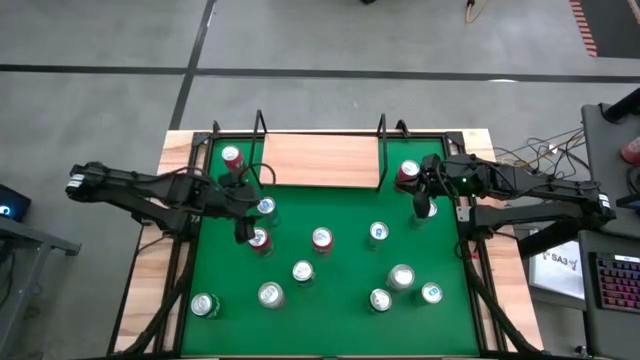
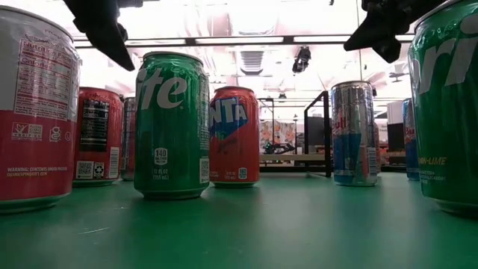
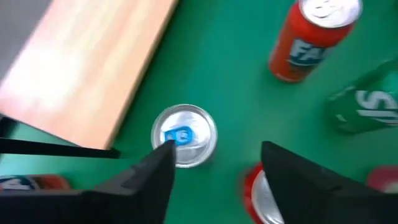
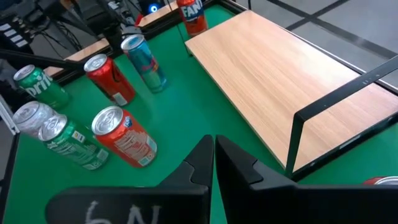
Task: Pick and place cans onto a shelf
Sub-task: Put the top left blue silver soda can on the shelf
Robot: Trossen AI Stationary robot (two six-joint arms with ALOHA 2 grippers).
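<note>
From the left of the high view, the left pincer (image 1: 248, 228) reaches over the green desk (image 1: 330, 320) with its fingers spread apart, grasping nothing. In its wrist view a red can (image 3: 264, 196) stands partly hidden under the right fingertip, while a silver can with a blue tab (image 3: 184, 135) sits beside the other fingertip, close to the edge of the shelf (image 3: 93, 62). A red Fanta can (image 1: 231, 157) stands at the far left, just beside the shelf's left end.

The shelf (image 1: 320, 160) itself, a light-wood board with black wire uprights, lies along the desk's far edge with nothing on its surface. The other cans are scattered upright over the green surface in front of it, including a red one near the middle (image 1: 321, 239) and a green one at the near left (image 1: 204, 305).

On the right, the right pincer (image 1: 424, 202) hovers with its fingers clenched together and empty, just beside another red can (image 1: 407, 174) that stands off the shelf's right end.
</note>
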